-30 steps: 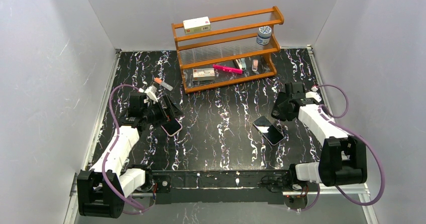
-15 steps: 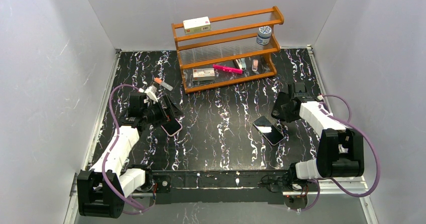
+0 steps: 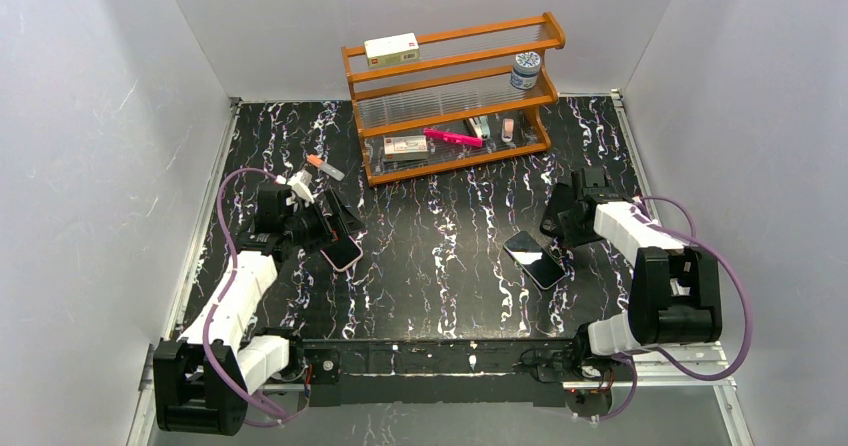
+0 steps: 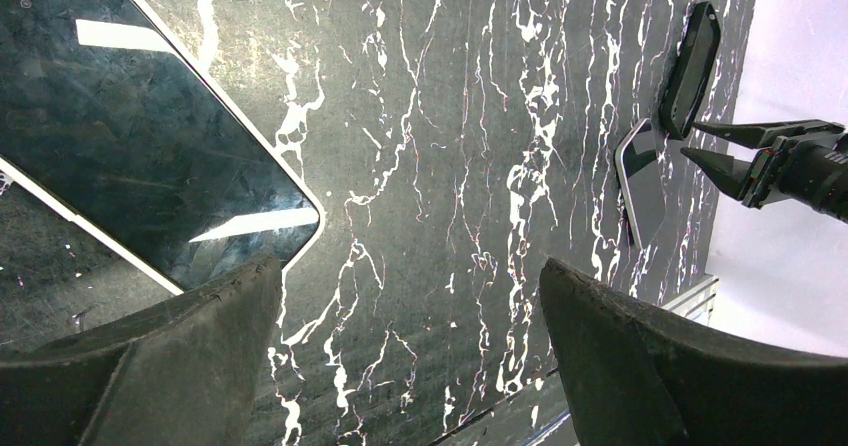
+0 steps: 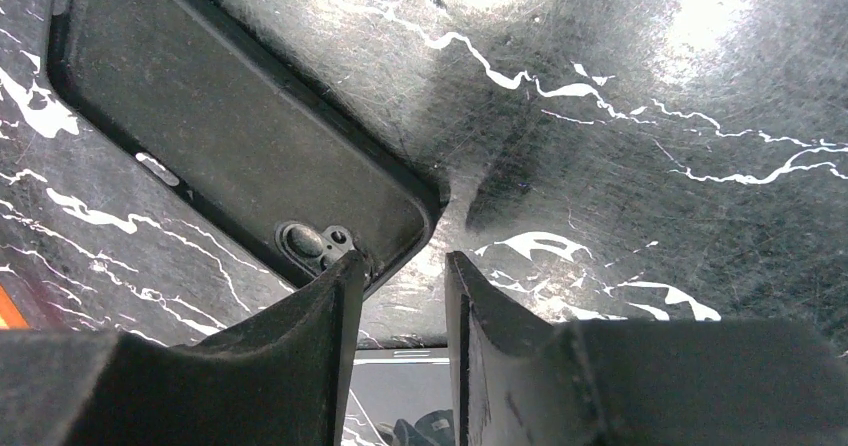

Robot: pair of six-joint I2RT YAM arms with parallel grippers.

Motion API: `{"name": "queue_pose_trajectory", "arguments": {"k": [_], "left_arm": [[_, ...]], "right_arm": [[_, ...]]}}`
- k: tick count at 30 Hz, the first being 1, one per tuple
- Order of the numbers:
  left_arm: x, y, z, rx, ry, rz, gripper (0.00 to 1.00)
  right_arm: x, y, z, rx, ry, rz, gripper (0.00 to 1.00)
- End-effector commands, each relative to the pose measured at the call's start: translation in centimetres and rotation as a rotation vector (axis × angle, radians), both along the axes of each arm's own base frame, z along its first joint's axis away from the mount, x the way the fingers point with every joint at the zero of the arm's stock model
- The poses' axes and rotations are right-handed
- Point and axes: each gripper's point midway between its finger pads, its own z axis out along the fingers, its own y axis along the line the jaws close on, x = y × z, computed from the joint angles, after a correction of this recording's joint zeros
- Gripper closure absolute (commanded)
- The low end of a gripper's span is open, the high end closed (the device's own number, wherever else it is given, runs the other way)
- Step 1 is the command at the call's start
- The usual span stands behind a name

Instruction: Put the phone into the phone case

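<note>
The phone [image 3: 535, 259] lies flat at centre right, its screen glossy; it also shows in the left wrist view [image 4: 640, 191]. The matte black phone case [image 5: 230, 126] lies flat with its camera holes near my right fingertips, and also shows in the left wrist view [image 4: 690, 66]. In the top view I can pick the case out against the black table. My right gripper [image 5: 400, 261] [image 3: 553, 228] is open by a narrow gap at the case's corner rim and holds nothing. My left gripper [image 4: 410, 264] [image 3: 338, 234] is wide open and empty, beside a pink-rimmed slab [image 3: 342, 253] with a glossy dark face [image 4: 130, 136].
A wooden shelf [image 3: 455, 96] stands at the back with a box, a jar, a pink pen and small items. A small orange-tipped item [image 3: 325, 166] lies at the back left. White walls close in the black marbled table [image 3: 440, 226].
The right arm's rear links have swung up and in at the right edge, while its gripper stays by the phone. The left arm has not moved.
</note>
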Motion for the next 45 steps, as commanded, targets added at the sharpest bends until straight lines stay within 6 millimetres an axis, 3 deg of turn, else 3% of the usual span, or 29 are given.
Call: {"name": "queue_pose_trajectory", "arguments": {"k": [1,14,19,24,28,33,37,40,42,45], "left_arm": [[-0.3,-0.2,0.7,-0.003,-0.036,-0.024,0.02],[-0.3,0.0,0.9,0.007,-0.041,-0.015,0.02],[-0.2,0.0,0.9,0.008,-0.043,-0.014,0.02],[-0.2,0.0,0.9,0.009,-0.042,-0.012,0.02],[-0.3,0.1,0.9,0.010,-0.041,-0.010,0.02],[-0.3,0.1,0.8,0.010,-0.039,-0.006,0.02],[-0.3,0.0,0.8,0.007,-0.039,-0.007,0.02],[-0.3,0.0,0.5,0.005,-0.028,-0.004,0.02],[-0.3,0.0,0.5,0.002,-0.026,-0.003,0.02],[-0.4,-0.3,0.3,-0.010,-0.016,-0.010,0.02]], "right_arm": [[-0.2,-0.3,-0.7,0.008,0.006,-0.040,0.57],[-0.3,-0.3,-2.8,0.013,0.030,-0.036,0.59],[-0.4,-0.9,-2.4,-0.023,0.011,-0.025,0.74],[0.2,-1.2,-1.1,-0.049,-0.043,0.007,0.98],[0.9,-1.6,0.8,-0.103,-0.101,0.084,0.99],[3.6,-0.6,4.6,-0.188,-0.275,0.353,0.99],[5.0,1.1,6.5,-0.218,-0.304,0.606,0.99],[5.7,3.4,7.3,-0.194,-0.329,0.841,0.99],[5.6,6.2,8.0,-0.150,-0.377,1.046,0.99],[4.8,9.9,8.1,-0.255,-0.364,1.359,0.99]]}}
